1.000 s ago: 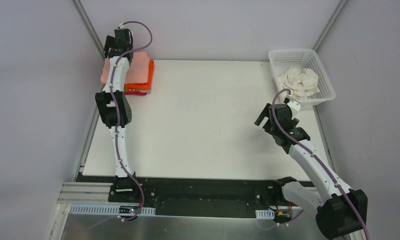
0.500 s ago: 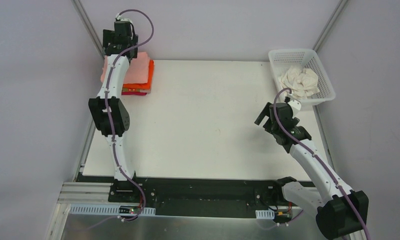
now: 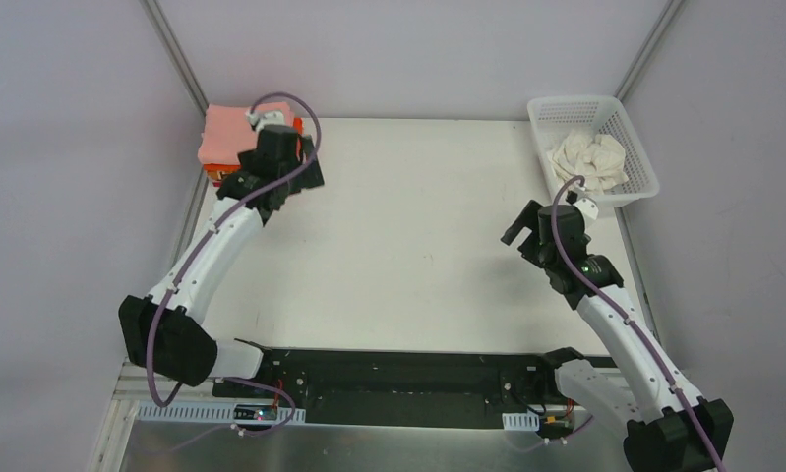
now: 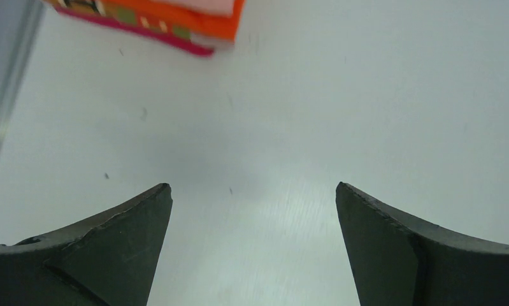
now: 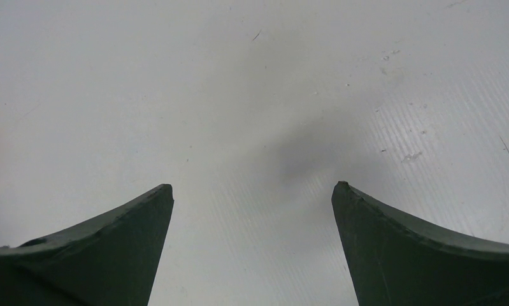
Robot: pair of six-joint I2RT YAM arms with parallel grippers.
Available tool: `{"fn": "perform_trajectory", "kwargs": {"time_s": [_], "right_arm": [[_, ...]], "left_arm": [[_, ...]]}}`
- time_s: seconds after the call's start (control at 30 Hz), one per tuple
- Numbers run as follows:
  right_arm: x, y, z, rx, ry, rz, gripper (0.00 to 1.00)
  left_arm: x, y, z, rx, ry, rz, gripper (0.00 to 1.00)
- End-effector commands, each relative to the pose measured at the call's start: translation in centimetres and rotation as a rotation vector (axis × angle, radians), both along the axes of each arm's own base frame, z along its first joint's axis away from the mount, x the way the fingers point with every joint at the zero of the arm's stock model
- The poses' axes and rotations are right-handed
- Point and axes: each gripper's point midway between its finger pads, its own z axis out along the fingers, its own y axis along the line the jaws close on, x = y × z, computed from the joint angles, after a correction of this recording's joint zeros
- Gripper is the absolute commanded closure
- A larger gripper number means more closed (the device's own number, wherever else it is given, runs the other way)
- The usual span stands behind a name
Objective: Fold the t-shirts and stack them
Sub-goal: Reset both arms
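From above, the folded stack (image 3: pixel 223 147) sits at the far-left corner of the table (image 3: pixel 418 246), with the salmon pink t-shirt (image 3: pixel 229 130) on top. Only a sliver of colour shows beneath it, and the left arm's wrist covers the stack's near right side. The left wrist camera shows the layers that the top view hides: the orange t-shirt (image 4: pixel 188 16) lies over the magenta t-shirt (image 4: pixel 151 37), whose bottom edge touches the table. The left gripper (image 4: pixel 253 191) hangs over bare table just beside that stack, jaws spread wide and holding nothing. The right wrist camera shows only scuffed white table between the parted, empty fingers of the right gripper (image 5: pixel 251 188). The top view places that gripper near the white lattice basket (image 3: pixel 566 104) at the far-right corner. The basket holds the cream-white t-shirt (image 3: pixel 589 160), crumpled and unfolded.
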Motion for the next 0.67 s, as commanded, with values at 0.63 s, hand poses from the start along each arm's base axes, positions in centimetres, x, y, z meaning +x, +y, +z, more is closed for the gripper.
{"fn": "perform_trajectory", "kwargs": {"time_s": [0.63], "right_arm": [[-1.9,-0.9,-1.1,0.053,-0.117,-0.034,0.0]], "left_arm": [[-13.1,-1.4,-10.0,-0.177,0.108,0.004,0.01]]}}
